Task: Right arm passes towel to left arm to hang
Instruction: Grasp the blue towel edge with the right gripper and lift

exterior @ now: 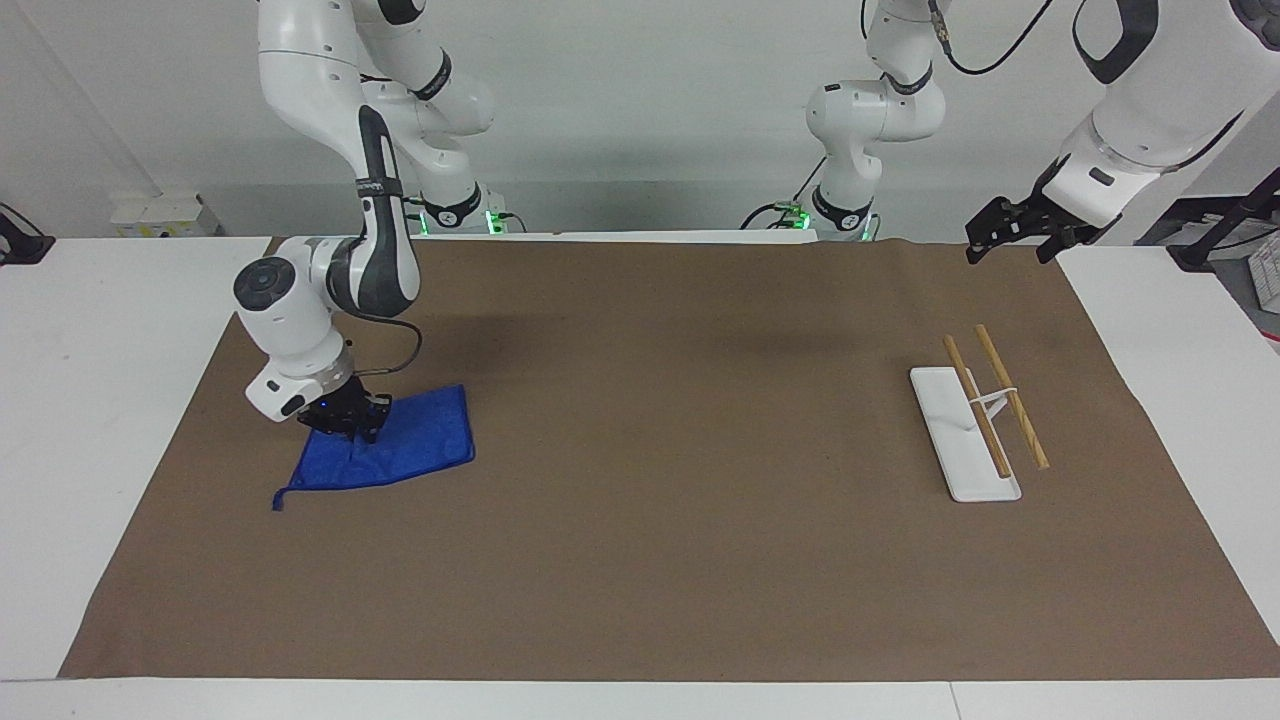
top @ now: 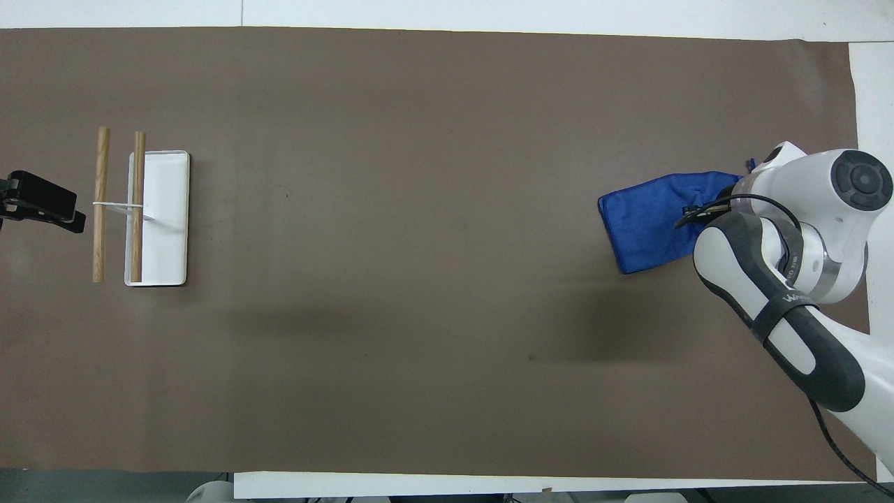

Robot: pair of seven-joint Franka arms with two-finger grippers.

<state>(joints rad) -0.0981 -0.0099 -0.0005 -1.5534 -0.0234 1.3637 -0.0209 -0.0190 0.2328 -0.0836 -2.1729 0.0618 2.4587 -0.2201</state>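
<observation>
Right gripper [exterior: 352, 425]: I have it pinched shut on the small royal-blue terry towel [exterior: 400, 445], down at the cloth's middle; gripping it there should let the rest hang free once I lift.
Towel: on the brown paper table cover [exterior: 640, 560] at the right arm's end, about eight o'clock in the facing view; bunched and puckered at the grip, mostly resting on the paper; its thin loop tail [exterior: 279, 502] trails from the corner farthest from the robots.
Left gripper [exterior: 1012, 232]: fingers spread, holding nothing; waiting in the air around two o'clock, over the cover's edge at its own end, I judge ready to receive.
Rack: white flat-based stand with two wooden rails [exterior: 985, 412] at three o'clock, well apart from the towel; I read it as the hanging spot, hence the handover.
</observation>
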